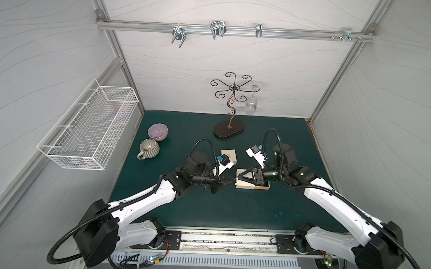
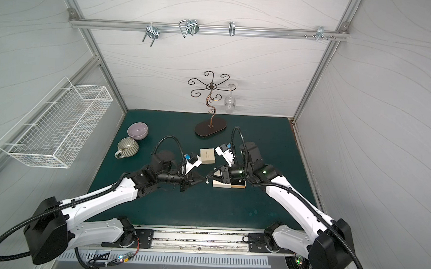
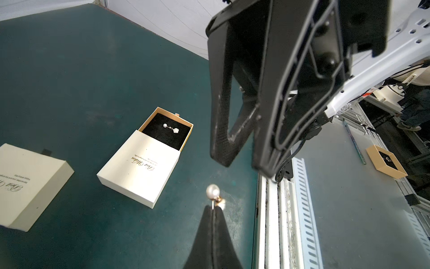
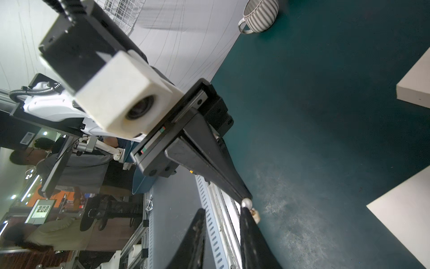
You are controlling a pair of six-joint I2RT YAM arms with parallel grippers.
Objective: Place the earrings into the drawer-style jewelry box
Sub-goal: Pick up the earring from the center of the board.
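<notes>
The left gripper is clamped on a pearl earring over bare mat, just beside the drawer box sleeve edge. The right gripper jaws stand apart.

Lighting's pretty flat in both top views: soft, from overhead. The white walls go bright while the dark green mat stays moody, with only faint shadows under the arms. Wide-angle perspective slants the aluminium frame posts near the edges. In the left wrist view the right gripper sits so close it's soft, but the pearl earring is crisp with a small glint. In the right wrist view the white wrist camera is blurry, the room behind is dim, and there's a pale sheen on the mat.
</notes>
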